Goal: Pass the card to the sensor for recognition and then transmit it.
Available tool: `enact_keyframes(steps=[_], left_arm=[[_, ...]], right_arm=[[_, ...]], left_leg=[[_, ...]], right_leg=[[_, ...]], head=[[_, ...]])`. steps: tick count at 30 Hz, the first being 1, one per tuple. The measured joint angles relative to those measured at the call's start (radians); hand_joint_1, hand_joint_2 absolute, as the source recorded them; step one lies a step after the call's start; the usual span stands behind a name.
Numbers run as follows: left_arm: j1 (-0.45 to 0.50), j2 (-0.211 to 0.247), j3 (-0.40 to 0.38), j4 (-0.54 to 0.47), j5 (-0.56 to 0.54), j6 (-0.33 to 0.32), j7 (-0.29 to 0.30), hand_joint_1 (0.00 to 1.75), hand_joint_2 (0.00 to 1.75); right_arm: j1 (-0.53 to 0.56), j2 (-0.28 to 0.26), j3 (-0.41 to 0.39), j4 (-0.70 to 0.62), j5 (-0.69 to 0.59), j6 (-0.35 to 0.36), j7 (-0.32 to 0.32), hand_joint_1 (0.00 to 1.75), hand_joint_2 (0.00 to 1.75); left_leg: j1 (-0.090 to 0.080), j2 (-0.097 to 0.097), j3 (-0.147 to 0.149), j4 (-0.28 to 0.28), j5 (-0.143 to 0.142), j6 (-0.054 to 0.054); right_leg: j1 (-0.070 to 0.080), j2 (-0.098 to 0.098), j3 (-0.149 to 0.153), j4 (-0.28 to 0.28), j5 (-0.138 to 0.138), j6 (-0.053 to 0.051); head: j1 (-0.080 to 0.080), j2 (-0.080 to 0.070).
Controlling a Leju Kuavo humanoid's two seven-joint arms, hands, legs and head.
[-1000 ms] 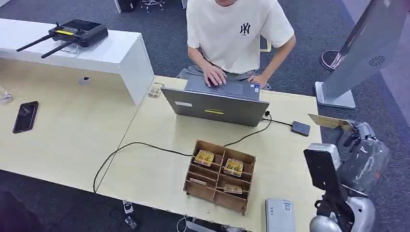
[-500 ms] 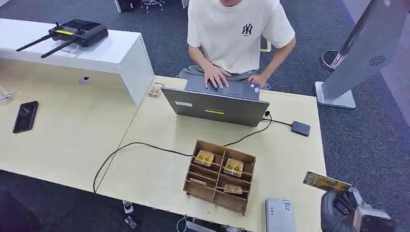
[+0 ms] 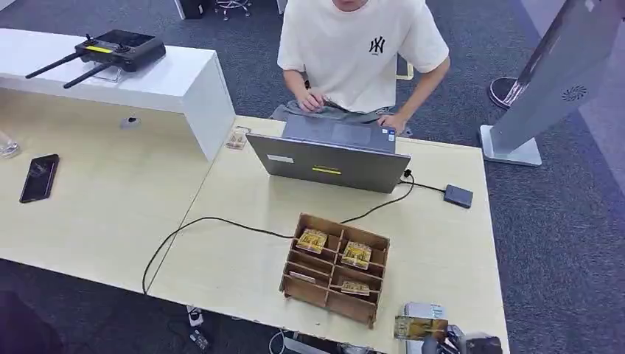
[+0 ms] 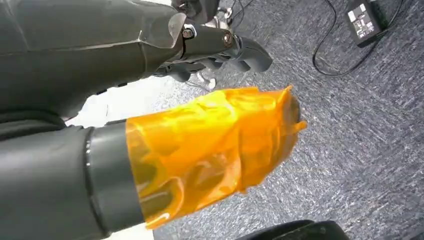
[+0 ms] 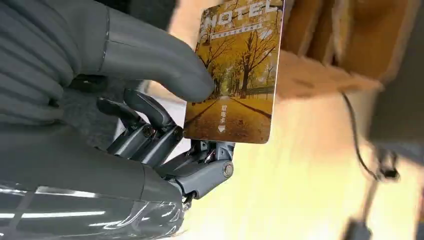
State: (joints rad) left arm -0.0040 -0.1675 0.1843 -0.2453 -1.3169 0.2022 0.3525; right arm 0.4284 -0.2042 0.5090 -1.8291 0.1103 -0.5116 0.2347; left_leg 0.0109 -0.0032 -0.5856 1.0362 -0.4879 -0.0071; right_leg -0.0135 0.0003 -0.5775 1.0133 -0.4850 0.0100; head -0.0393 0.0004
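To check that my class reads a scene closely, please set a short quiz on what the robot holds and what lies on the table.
1. Multiple choice: the robot's right hand pinches A) a black phone, B) a yellow printed card, C) a cable.
2. True or false: the brown wooden compartment tray is empty.
3. Short answer: what small thing lies on the pale wooden table near the grey laptop, joined to it by a thin cable?

Key: 1 B. 2 False, yellow cards lie in several compartments. 3 A flat black box.
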Motion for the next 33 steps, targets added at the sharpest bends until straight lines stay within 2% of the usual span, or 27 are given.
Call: enact_keyframes(steps=[3,7,12,19,26,33], left_arm=[[-0.001,0.000,0.001,0.001,-0.004,-0.001,0.000,0.00,0.00],[-0.003,0.000,0.001,0.001,-0.011,-0.005,0.004,0.00,0.00],[-0.004,-0.001,0.001,0.001,-0.014,-0.004,0.006,0.00,0.00],[-0.002,-0.002,0.002,0.006,-0.002,0.009,0.007,0.00,0.00],[-0.001,-0.005,0.009,0.008,0.012,0.020,0.007,0.00,0.00],[0.000,-0.008,0.025,0.014,0.018,0.026,0.011,0.00,0.00]], right_arm=[[-0.043,-0.038,0.069,0.047,0.019,0.003,0.039,1.75,1.75],[-0.110,-0.061,0.140,0.119,0.045,0.007,0.081,1.75,1.75],[-0.155,-0.067,0.168,0.171,0.057,0.002,0.104,1.75,1.75],[-0.152,-0.067,0.157,0.174,0.064,-0.049,0.104,1.75,1.75],[-0.092,-0.070,0.085,0.109,0.049,-0.085,0.089,1.75,1.75],[-0.049,-0.074,0.027,0.058,0.061,-0.068,0.092,1.75,1.75]], left_leg=[[0.000,0.000,0.000,0.000,0.000,0.000],[0.000,0.000,0.001,0.000,0.000,0.000],[0.000,0.000,0.001,0.000,0.000,0.000],[0.000,0.000,0.000,0.000,0.000,0.000],[0.000,0.000,0.000,0.000,0.000,0.000],[0.000,0.000,0.000,0.000,0.000,0.000]], right_leg=[[0.000,0.000,0.000,0.000,0.000,0.000],[0.000,0.001,0.000,0.000,0.000,0.000],[0.000,0.000,0.000,0.000,0.000,0.000],[0.000,0.000,0.000,0.000,0.000,0.000],[0.000,0.000,0.000,0.000,0.000,0.000],[0.000,0.000,0.000,0.000,0.000,0.000]], head=[[0.000,0.000],[0.000,0.000],[0.000,0.000],[0.000,0.000],[0.000,0.000],[0.000,0.000]])
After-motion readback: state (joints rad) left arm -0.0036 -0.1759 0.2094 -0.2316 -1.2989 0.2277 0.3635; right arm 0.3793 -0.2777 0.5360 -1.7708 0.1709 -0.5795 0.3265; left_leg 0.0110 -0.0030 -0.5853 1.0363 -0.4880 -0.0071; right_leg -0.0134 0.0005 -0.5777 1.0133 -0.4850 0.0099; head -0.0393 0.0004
